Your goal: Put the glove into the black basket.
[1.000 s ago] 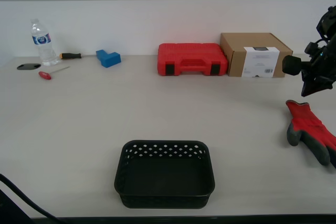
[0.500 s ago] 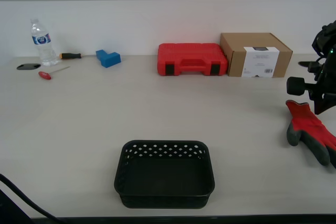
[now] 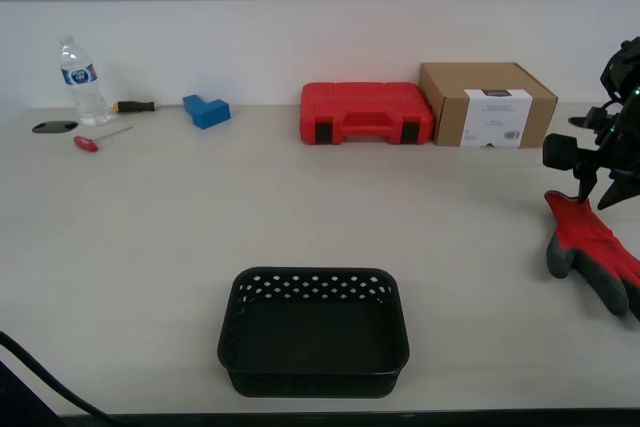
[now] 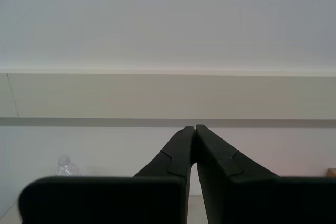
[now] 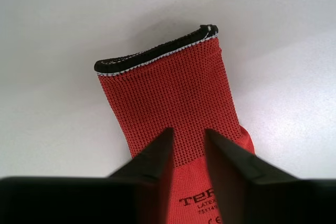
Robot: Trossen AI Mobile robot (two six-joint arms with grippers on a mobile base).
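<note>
The red knit glove [image 3: 590,245] with grey fingertips lies flat on the table at the exterior view's right edge, cuff towards the wall. My first gripper [image 3: 595,195] hangs just over the cuff. In the first wrist view the glove [image 5: 173,93] fills the middle and my first gripper [image 5: 187,132] has its jaws a narrow gap apart above the red knit, holding nothing. The black basket [image 3: 315,287] stands empty near the table's front edge, well to the left of the glove. My second gripper [image 4: 195,128] is shut and empty, pointing at the wall.
A red tool case [image 3: 366,113] and a cardboard box [image 3: 487,104] stand along the wall behind. A water bottle [image 3: 78,80], a blue block [image 3: 206,110], two screwdrivers [image 3: 98,137] and a black disc [image 3: 54,127] lie at the far left.
My first gripper has come down from beside the cardboard box to just over the glove's cuff. The glove and the basket have not moved.
</note>
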